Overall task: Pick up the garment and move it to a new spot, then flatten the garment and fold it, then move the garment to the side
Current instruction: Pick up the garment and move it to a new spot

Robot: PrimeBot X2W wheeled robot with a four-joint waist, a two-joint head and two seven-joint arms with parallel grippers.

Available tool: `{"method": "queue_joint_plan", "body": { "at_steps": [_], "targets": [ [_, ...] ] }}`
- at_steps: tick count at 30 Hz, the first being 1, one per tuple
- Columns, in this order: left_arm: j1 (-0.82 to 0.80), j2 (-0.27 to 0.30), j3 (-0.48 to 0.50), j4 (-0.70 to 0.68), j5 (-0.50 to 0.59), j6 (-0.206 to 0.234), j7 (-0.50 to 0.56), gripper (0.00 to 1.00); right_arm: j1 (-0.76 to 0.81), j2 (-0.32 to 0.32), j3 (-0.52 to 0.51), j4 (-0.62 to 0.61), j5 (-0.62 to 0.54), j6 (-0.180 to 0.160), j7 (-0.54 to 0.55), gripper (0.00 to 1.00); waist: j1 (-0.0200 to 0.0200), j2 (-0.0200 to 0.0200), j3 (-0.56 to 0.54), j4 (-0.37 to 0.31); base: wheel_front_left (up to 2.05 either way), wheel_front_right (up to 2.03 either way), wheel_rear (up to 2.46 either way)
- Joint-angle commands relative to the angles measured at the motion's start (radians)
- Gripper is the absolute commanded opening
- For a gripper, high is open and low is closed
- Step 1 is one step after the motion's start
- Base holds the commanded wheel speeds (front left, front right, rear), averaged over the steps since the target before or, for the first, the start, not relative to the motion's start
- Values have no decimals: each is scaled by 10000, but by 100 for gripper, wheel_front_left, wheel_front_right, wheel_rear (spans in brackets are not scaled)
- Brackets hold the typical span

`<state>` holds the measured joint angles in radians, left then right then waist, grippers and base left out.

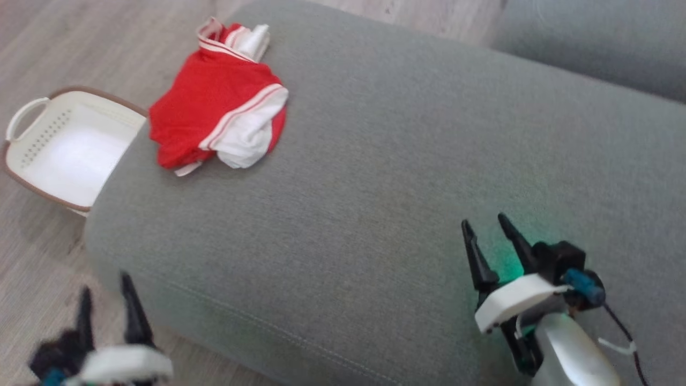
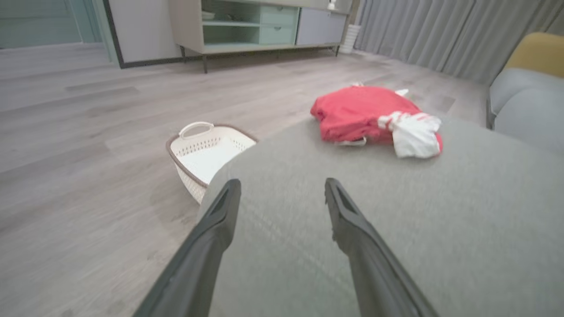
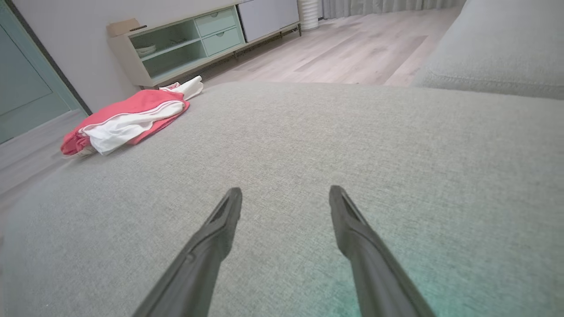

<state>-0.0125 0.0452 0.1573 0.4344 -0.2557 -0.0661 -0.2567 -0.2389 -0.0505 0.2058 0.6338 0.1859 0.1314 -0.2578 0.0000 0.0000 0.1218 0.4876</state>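
Though cropped by the bottom edge of the head view, can make out the left gripper [image 1: 105, 287]: two long dark tapered fingers spread apart, clamped on nothing, over pale wood-grain floor [image 1: 32, 252] just off the near left corner of the sofa seat [image 1: 375, 187]. Blurred at the wrist; cannot read detail there. Further right, find the right gripper [image 1: 484, 222] above the seat's near part, fingers likewise parted and empty, white housing and silver forearm cut off below, green glow on the fabric beside it. Grey woven upholstery, rounded edges, stitched seam along the front. Beyond, on the floor by the seat's left edge, spot a cream plastic basket [image 1: 53, 134]: perforated walls, loop handle, brown rim, one corner hidden behind the seat. Further on, at the seat's far left corner, see the garment [image 1: 209, 107], well apart from both grippers: crumpled heap of red cloth, white panels, striped trim, true shape lost in folds. Farthest off, in the left wrist view, note a low cabinet [image 2: 246, 26] with pale green shelves and grey pleated curtains [image 2: 432, 35].
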Motion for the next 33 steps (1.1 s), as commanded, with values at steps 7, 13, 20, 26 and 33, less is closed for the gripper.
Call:
{"method": "queue_joint_plan", "body": {
  "at_steps": [7,13,20,26,33],
  "targets": [
    [-2487,550,1095,-30,141,-470,-51,100,-977,3,202,-660,-424,-7,-40,100,0,0,1459,-866,0,0,0],
    [-4559,1321,776,1209,14,-625,-51,100,-1575,3,546,-1097,-856,-7,-40,100,0,0,2540,-1498,0,0,0],
    [-6294,2423,-579,3230,-967,-643,-51,100,-2088,-6,972,-1874,-929,-7,-40,100,0,0,3453,-2395,0,0,0],
    [-7120,3045,-1146,5087,-2061,-644,476,100,-2309,-22,1203,-2466,-879,-7,-40,100,0,0,3854,-3087,0,0,0],
    [-7420,3180,-1679,6281,-3014,-645,1297,0,-2253,-30,1061,-2609,-832,-7,-40,100,0,0,3882,-3458,0,0,0]
  ]
}}
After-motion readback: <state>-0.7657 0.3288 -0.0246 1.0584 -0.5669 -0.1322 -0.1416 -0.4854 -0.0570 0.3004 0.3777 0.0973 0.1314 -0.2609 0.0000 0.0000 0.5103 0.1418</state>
